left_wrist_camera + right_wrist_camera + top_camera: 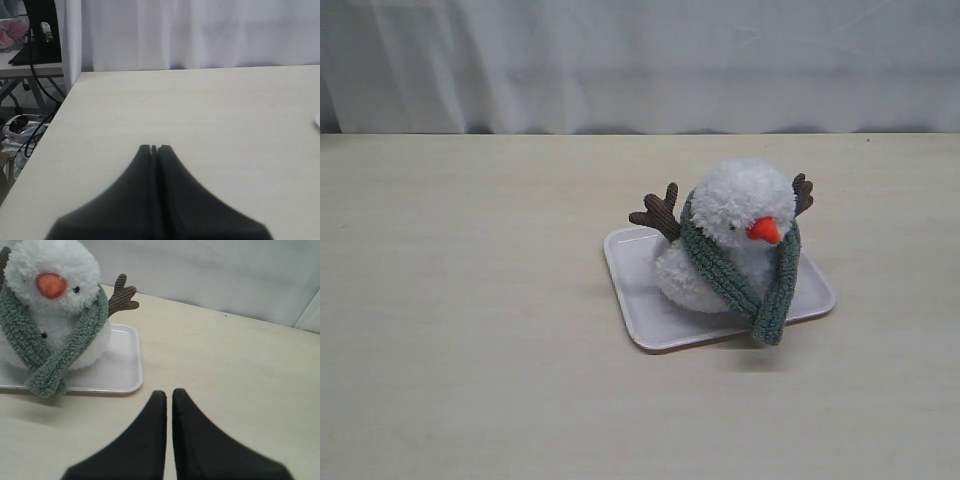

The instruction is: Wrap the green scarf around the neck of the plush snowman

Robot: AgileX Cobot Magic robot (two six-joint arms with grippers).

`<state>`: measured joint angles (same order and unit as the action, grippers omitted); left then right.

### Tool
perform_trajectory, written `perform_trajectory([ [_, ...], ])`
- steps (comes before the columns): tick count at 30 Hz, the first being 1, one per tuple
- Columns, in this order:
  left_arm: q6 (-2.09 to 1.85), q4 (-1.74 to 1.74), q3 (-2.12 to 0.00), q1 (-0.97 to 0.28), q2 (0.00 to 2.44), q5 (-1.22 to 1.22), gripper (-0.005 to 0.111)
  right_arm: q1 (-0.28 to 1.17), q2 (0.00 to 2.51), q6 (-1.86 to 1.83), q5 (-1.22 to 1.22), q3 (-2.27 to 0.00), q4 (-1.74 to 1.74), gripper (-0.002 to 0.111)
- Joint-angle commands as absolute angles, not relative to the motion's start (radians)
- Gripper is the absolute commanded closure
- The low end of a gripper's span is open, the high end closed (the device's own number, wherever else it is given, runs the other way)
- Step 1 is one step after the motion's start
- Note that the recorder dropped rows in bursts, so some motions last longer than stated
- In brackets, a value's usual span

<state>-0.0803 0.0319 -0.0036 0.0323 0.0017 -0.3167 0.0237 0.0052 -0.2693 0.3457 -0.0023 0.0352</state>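
Note:
The plush snowman [740, 205] sits on a white tray [630, 270], orange nose pointing front right. The green scarf [720, 265] runs round its neck, and its two ends cross in front and hang over the tray's front edge. The right wrist view shows the snowman [50, 270] and the scarf [55, 365] from the front. My right gripper [169, 392] is shut and empty over bare table, a short way from the tray's corner. My left gripper [154, 147] is shut and empty, far from the toy. Neither gripper shows in the exterior view.
A white curtain [640, 60] hangs behind the table's far edge. In the left wrist view the table's side edge [60, 107] runs past a stand and cables [35, 45] off the table. The tray's rim [137, 375] lies close to my right gripper.

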Motion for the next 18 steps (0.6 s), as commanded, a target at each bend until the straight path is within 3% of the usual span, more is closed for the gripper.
perform_trajectory([
  [1, -0.077, 0.039, 0.000, 0.034, 0.000, -0.308, 0.107, 0.015, 0.000, -0.221, 0.346, 0.000, 0.042, 0.104],
  [6, -0.077, 0.039, 0.000, 0.034, 0.000, -0.308, 0.107, 0.015, 0.000, 0.035, 0.346, 0.000, 0.040, 0.104],
  [18, -0.077, 0.039, 0.000, 0.034, 0.000, -0.308, 0.107, 0.015, 0.000, 0.047, 0.346, 0.000, 0.038, 0.104],
])
